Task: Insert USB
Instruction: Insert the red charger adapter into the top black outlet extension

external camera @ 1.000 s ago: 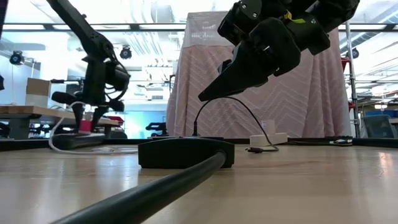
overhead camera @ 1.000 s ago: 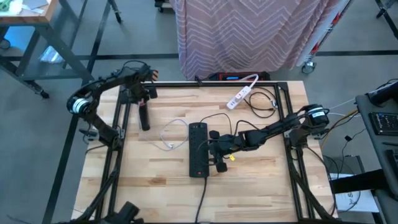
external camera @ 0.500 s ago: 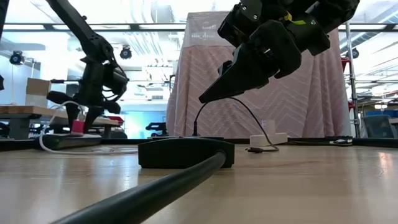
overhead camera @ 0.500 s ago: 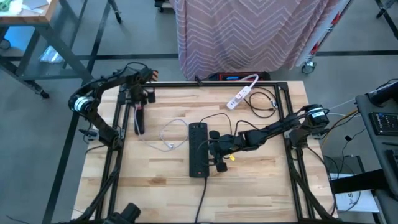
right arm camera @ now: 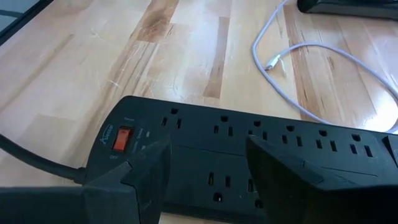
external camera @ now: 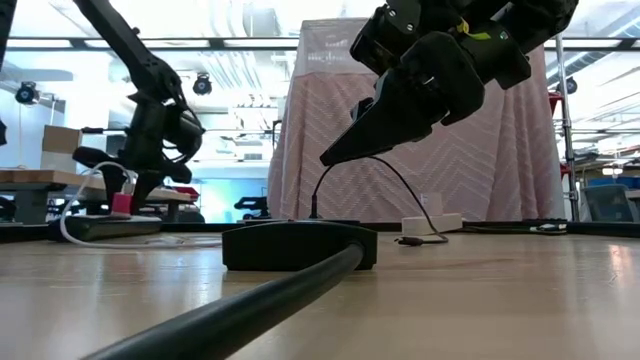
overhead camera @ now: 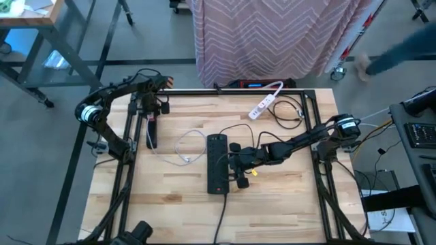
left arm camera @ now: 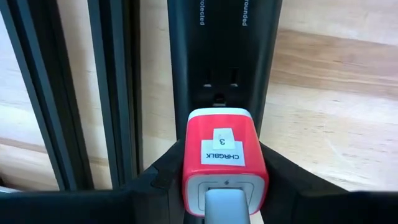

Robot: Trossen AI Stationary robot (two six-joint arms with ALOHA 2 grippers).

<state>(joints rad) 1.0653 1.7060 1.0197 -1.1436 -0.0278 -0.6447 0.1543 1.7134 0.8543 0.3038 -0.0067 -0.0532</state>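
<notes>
Since a second ago the left gripper (overhead camera: pixel 151 120) has moved only slightly, carrying the red charger (left arm camera: pixel 224 154) with it, and a blurred person (overhead camera: pixel 395 54) has come into the floor space beyond the right side; the right arm has not shifted. The left gripper's two fingers (left arm camera: pixel 155 177) are clamped on either side of the charger, which bears a small label and has a white cable (overhead camera: pixel 189 146) plugged into its back. The charger's front hangs just short of an outlet on the narrow black strip (left arm camera: pixel 224 37) lying along the left rail, not yet pushed in. I count three power strips on the table (overhead camera: pixel 170 204): that narrow black one, a wide black strip (overhead camera: pixel 217 163) in the middle with a red switch (right arm camera: pixel 124 137) at one end, and a white strip (overhead camera: pixel 262 105) near the far edge. There is one white cable, looping across the wood between the left strip and the middle one, its free end lying loose. The right gripper (overhead camera: pixel 240 170) hovers over the middle strip with its two fingers spread apart, holding nothing.
</notes>
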